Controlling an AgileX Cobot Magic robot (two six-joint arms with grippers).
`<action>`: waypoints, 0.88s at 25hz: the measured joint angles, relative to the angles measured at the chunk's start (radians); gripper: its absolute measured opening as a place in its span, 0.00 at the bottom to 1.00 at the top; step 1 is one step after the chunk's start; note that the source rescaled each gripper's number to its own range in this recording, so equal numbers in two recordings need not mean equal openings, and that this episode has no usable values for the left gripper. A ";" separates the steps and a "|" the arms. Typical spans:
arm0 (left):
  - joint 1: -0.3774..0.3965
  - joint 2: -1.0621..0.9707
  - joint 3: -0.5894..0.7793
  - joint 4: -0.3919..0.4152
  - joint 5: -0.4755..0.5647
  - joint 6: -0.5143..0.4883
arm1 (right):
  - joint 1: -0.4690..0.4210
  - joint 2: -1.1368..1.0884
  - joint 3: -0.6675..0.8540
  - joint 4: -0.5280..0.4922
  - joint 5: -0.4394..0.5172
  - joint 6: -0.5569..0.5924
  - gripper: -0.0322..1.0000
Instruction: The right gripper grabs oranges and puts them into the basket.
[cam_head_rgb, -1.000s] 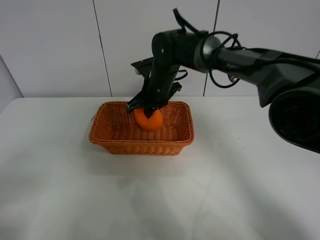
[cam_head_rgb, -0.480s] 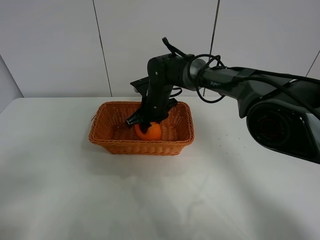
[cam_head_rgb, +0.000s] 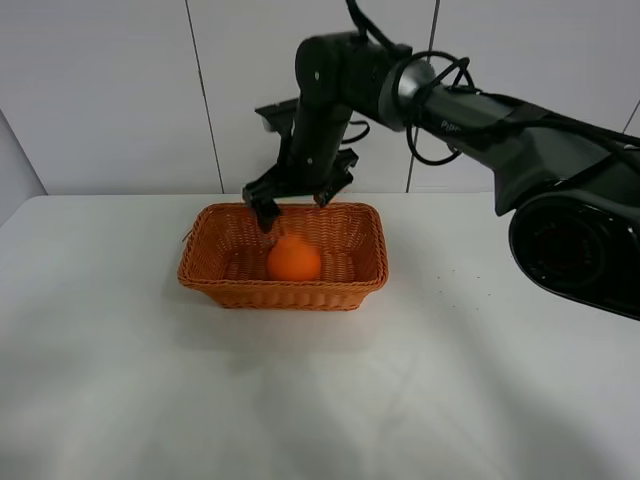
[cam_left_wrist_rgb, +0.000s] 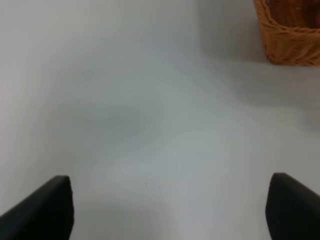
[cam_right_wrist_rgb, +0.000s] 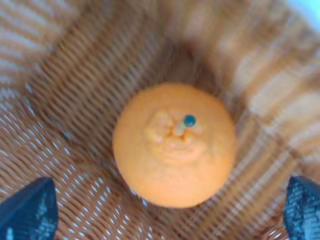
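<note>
The orange (cam_head_rgb: 294, 259) lies on the floor of the wicker basket (cam_head_rgb: 210, 275), near its middle. In the right wrist view the orange (cam_right_wrist_rgb: 174, 145) sits stem up on the woven floor of the basket (cam_right_wrist_rgb: 75, 75). My right gripper (cam_head_rgb: 295, 205) hangs open just above the basket, over the orange and apart from it; its fingertips (cam_right_wrist_rgb: 30, 210) show wide apart on either side of the fruit. My left gripper (cam_left_wrist_rgb: 170, 210) is open and empty over the bare white table, with a corner of the basket (cam_left_wrist_rgb: 290, 35) beyond it.
The white table (cam_head_rgb: 320, 400) spreads around the basket. A white panelled wall (cam_head_rgb: 110, 90) stands behind it. The right arm (cam_head_rgb: 480, 110) reaches in from the right, above the table.
The right gripper lowered the orange into the basket, let it go and rose with its jaws open. The orange now rests on the basket floor.
</note>
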 joint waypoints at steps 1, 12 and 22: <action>0.000 0.000 0.000 0.000 0.000 0.000 | 0.000 -0.009 -0.025 -0.001 0.001 0.006 1.00; 0.000 0.000 0.000 0.000 0.000 0.000 | -0.139 -0.060 -0.070 -0.041 0.016 0.010 1.00; 0.000 0.000 0.000 0.000 0.000 0.000 | -0.493 -0.060 -0.059 -0.040 0.016 -0.012 1.00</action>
